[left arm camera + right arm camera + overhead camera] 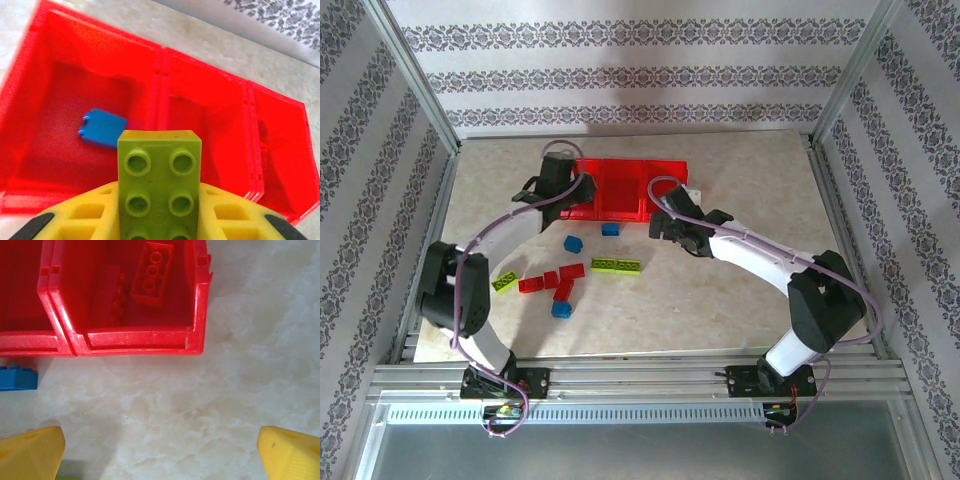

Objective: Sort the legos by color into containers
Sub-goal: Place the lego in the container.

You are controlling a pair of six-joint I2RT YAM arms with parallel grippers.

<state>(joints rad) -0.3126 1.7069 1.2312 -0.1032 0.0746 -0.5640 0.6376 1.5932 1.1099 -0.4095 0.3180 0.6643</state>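
Observation:
My left gripper (563,192) is shut on a lime green brick (160,175), held studs-up over the near wall between the left and middle compartments of the red tray (620,160). A blue brick (102,129) lies in the left compartment. The middle compartment (200,130) looks bare. My right gripper (160,455) stands open over bare table just in front of the tray's right compartment, which holds a red brick (152,272) and another red piece (112,295). Its yellow fingers (30,452) hold nothing.
Loose legos lie on the table in front of the tray: blue bricks (573,243) (611,230) (561,309), two green bricks end to end, another green brick (504,282) and red pieces (550,282). Frame posts and patterned walls close in the table.

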